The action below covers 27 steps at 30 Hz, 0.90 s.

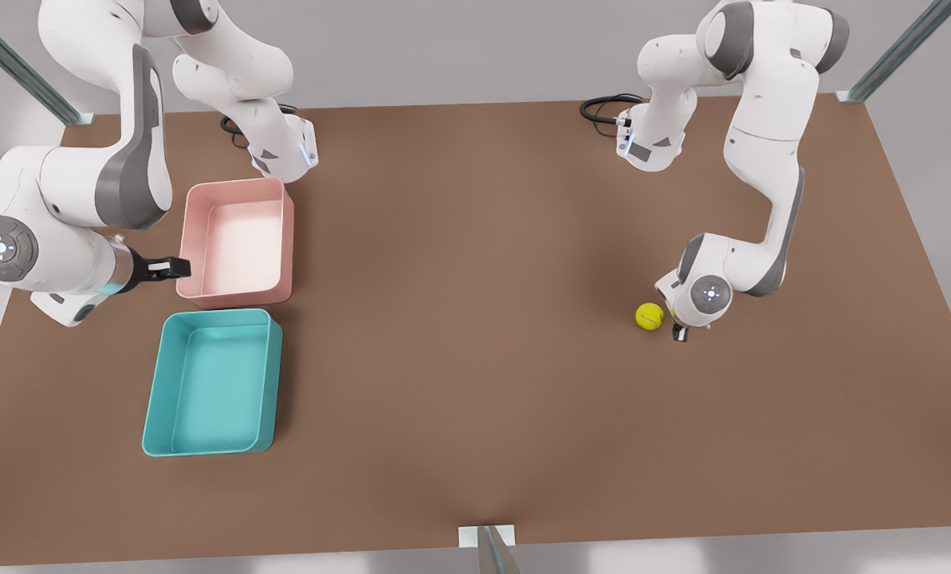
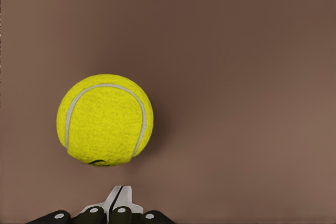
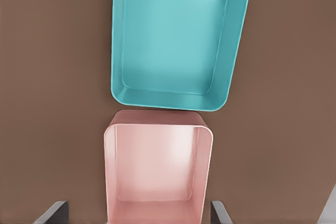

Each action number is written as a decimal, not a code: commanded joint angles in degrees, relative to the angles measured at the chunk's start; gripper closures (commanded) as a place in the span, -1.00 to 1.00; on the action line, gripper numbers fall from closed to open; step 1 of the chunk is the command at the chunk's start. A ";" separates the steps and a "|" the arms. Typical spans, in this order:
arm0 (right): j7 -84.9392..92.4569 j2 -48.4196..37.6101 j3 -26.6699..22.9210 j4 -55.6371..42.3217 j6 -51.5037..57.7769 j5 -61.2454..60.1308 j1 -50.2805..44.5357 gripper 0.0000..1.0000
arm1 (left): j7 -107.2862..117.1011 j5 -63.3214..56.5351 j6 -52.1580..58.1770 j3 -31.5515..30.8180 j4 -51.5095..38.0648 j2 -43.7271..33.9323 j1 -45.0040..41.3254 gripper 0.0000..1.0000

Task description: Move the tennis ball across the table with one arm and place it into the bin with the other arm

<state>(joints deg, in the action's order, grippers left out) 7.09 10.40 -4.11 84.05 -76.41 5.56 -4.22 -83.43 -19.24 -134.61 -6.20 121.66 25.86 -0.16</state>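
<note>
Black cable loop far beyond the fingers of the left gripper, metal strut well apart from them

The brown table carries 3 things: a pink bin at 9 o'clock, a teal bin just beside it at 8 o'clock, and the tennis ball at 3 o'clock.

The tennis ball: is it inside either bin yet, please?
Out: the tennis ball lies on the bare table, beside the left gripper.
</note>
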 commanded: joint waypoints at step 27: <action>0.47 0.23 -0.02 -0.20 0.03 -0.20 -0.18 -1.00 | 89.42 18.10 61.92 4.53 -47.39 -9.07 -2.39 -1.00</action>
<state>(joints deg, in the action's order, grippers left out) 7.49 10.69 -4.08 83.87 -76.43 5.51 -4.27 -44.49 1.54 -99.18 -2.48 75.76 17.77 -2.53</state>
